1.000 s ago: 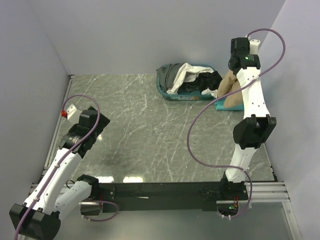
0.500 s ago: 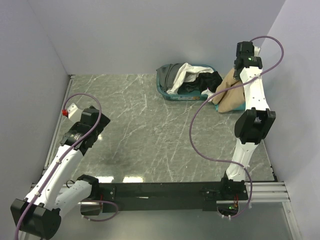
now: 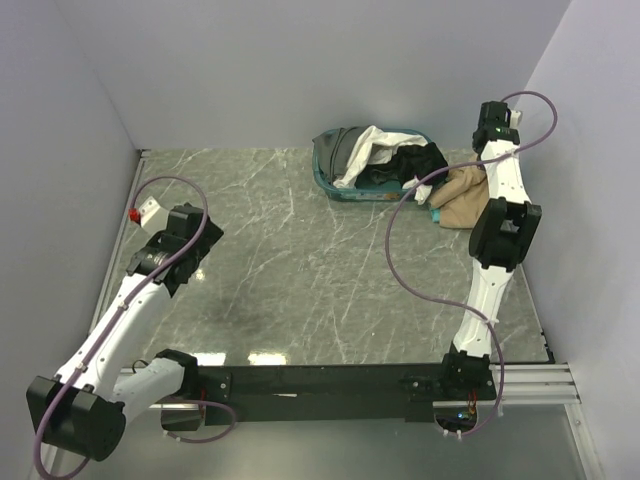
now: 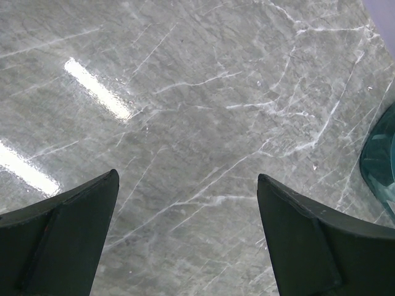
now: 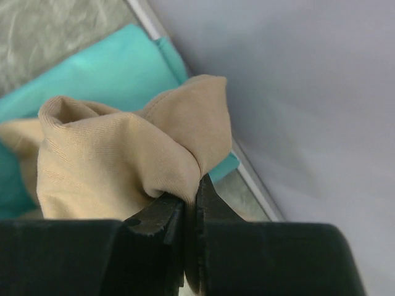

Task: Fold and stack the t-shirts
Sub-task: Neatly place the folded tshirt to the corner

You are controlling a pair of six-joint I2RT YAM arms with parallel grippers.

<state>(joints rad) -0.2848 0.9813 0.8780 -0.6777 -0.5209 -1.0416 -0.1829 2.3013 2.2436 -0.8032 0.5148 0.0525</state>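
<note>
My right gripper [image 5: 191,191] is shut on a fold of the tan t-shirt [image 5: 123,160], held up by the far right wall. In the top view the tan shirt [image 3: 462,195] hangs bunched below that gripper [image 3: 485,160] and lies over the teal t-shirt [image 3: 437,213], which shows as a flat teal sheet [image 5: 105,74] under it in the right wrist view. White [image 3: 368,150], black [image 3: 415,162] and dark grey [image 3: 340,148] shirts lie heaped in the teal basket [image 3: 335,188]. My left gripper [image 4: 187,176] is open and empty above bare table at the left [image 3: 185,250].
The grey marble table [image 3: 300,260] is walled at the left, back and right. The basket stands at the back centre, and its rim shows at the right edge of the left wrist view [image 4: 382,160]. A metal rail [image 5: 247,172] runs along the right wall.
My right gripper has moved down toward the table with the tan shirt, which now hangs lower and more bunched. My left arm has shifted slightly forward.
</note>
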